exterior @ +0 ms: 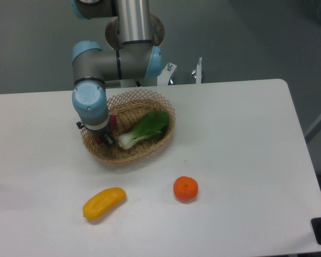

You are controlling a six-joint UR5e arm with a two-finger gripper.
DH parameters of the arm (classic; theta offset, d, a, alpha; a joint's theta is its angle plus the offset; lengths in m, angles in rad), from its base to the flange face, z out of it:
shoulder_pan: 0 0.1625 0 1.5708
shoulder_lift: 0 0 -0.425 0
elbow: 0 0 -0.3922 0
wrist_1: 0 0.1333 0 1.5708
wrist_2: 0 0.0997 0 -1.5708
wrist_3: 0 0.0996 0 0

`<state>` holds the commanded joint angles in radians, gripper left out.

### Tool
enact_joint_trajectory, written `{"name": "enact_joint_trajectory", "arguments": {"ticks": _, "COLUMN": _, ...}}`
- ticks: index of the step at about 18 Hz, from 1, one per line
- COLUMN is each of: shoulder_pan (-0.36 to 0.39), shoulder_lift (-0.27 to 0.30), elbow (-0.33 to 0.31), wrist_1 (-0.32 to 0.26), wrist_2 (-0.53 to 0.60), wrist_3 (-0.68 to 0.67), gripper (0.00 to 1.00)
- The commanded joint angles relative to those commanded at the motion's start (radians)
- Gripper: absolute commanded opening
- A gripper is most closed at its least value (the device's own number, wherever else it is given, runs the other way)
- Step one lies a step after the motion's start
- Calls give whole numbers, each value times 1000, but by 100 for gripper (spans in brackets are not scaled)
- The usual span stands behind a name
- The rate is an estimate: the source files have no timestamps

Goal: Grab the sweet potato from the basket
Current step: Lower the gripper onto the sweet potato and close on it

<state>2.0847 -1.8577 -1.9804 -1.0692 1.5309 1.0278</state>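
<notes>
While the arm's blue-capped wrist (90, 103) hangs over the left side of the basket (155, 100), the gripper (104, 138) reaches down inside it, at the left end. Sweet potato (112, 122) shows only as a reddish sliver just right of the wrist, mostly hidden behind the gripper body, inside the basket's left half. Dark fingertips sit low by the basket floor, right at the tuber; cannot tell if they are spread or closed, or whether they touch it, too much is blocked by the wrist. Bok choy (146, 127) lies in the basket's middle and right, white stem end pointing toward the gripper, green leaves toward the far right rim. Basket sits on the white table (241, 139), toward the back left. Yellow-orange mango (104, 203) lies on the table in front of the basket, well apart from it. Round orange (185, 188) sits to the mango's right, also outside the basket.
</notes>
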Motion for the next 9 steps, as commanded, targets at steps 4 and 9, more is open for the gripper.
{"name": "enact_joint_trajectory", "arguments": {"ticks": 4, "shoulder_pan": 5, "shoulder_lift": 11, "elbow": 3, "wrist_1": 24, "wrist_2": 0, "wrist_3": -2, "gripper": 9}}
{"name": "enact_joint_trajectory", "arguments": {"ticks": 9, "shoulder_pan": 12, "shoulder_lift": 27, "elbow": 21, "wrist_1": 22, "wrist_2": -3, "wrist_3": 0, "gripper": 5}}
